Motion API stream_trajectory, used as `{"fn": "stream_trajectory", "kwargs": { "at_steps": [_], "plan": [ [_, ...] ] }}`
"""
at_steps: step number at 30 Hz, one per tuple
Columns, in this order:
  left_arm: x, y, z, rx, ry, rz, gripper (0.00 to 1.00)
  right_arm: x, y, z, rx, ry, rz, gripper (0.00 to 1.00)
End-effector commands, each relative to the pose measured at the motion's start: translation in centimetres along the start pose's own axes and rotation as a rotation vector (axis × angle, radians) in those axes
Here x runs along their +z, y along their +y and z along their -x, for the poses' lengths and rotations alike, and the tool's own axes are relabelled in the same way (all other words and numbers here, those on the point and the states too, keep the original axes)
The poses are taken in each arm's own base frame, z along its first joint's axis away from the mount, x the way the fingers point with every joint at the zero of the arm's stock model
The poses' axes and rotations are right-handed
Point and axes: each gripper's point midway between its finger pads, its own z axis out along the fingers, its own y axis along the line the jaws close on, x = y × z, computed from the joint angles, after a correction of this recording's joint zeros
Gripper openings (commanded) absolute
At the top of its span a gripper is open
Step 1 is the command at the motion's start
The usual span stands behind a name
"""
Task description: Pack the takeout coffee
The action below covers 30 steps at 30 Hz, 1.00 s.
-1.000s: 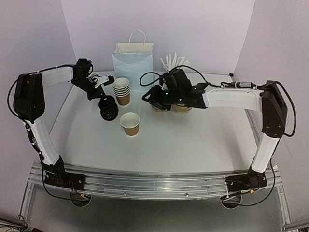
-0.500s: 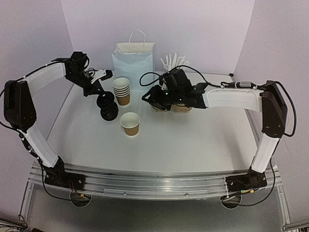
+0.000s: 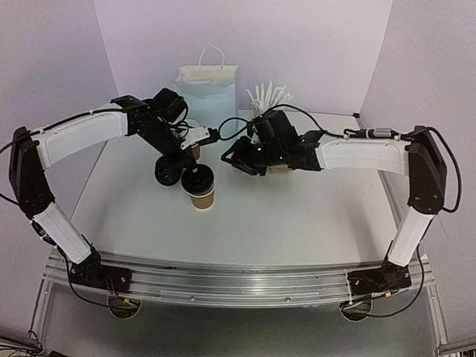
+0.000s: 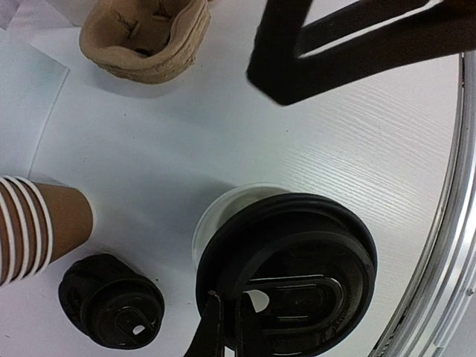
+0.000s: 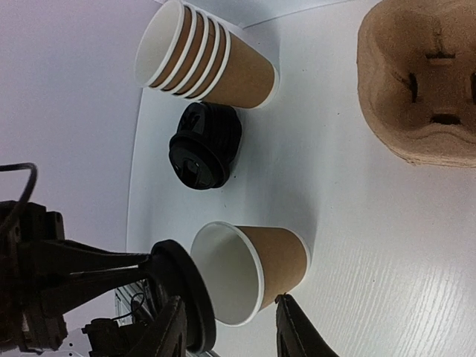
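Observation:
My left gripper (image 3: 192, 167) (image 4: 225, 323) is shut on the edge of a round black lid (image 3: 197, 178) (image 4: 297, 271) (image 5: 184, 294). It holds the lid tilted just over the open mouth of a single brown cup (image 3: 201, 196) (image 4: 216, 216) (image 5: 260, 268). My right gripper (image 3: 233, 158) (image 5: 230, 301) is open, up and to the right of that cup, which shows between its fingers without touching them. The tan carrier (image 3: 280, 169) (image 4: 145, 37) (image 5: 420, 82) lies under the right arm. A stack of brown cups (image 4: 37, 223) (image 5: 208, 63) and spare lids (image 3: 167, 172) (image 4: 111, 301) (image 5: 204, 145) sit left of the cup.
A white handled paper bag (image 3: 204, 93) stands at the back wall. Beside it is a white cup of white sticks (image 3: 268, 97). The right arm's dark fingers (image 4: 335, 44) cross the top of the left wrist view.
The left arm has swung right from the lid stack, carrying one lid to just over the single cup. The right gripper has shifted slightly right and narrowed a little.

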Motion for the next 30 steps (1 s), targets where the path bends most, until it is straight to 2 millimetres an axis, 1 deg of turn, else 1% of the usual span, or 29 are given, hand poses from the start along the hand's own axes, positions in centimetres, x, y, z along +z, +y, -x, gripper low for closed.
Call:
{"fn": "stream_trajectory", "kwargs": {
  "at_steps": [1,5,10,16,21,23,26,30],
  "plan": [
    [1.2,1.7,0.3,-0.071,0.03,0.072,0.0,-2.1,1.0,0.6,0.004,-0.041,0.013,0.38],
    [2.4,2.2,-0.2,-0.09,0.081,0.076,0.0,-1.9,0.8,0.3,0.003,-0.035,0.009,0.38],
    [2.5,2.5,0.6,-0.097,0.068,0.075,0.0,-1.5,1.0,0.1,-0.002,-0.023,0.013,0.38],
    [2.9,1.4,0.4,-0.097,0.075,0.032,0.0,-1.3,0.9,-0.2,-0.002,-0.013,0.012,0.38],
    [2.5,0.3,0.6,-0.105,0.07,-0.018,0.0,-1.1,1.0,-0.3,-0.003,-0.006,0.014,0.38],
    [2.5,0.1,0.7,-0.108,0.073,-0.027,0.0,-0.9,1.1,-0.4,-0.003,0.0,0.017,0.38],
    [2.5,-0.1,0.2,-0.116,0.096,-0.041,0.0,-0.5,1.4,-0.7,-0.004,0.015,0.023,0.38],
    [3.0,0.1,-0.4,-0.112,0.111,-0.022,0.0,0.4,1.5,-1.4,-0.008,0.043,0.024,0.36]
  ]
}}
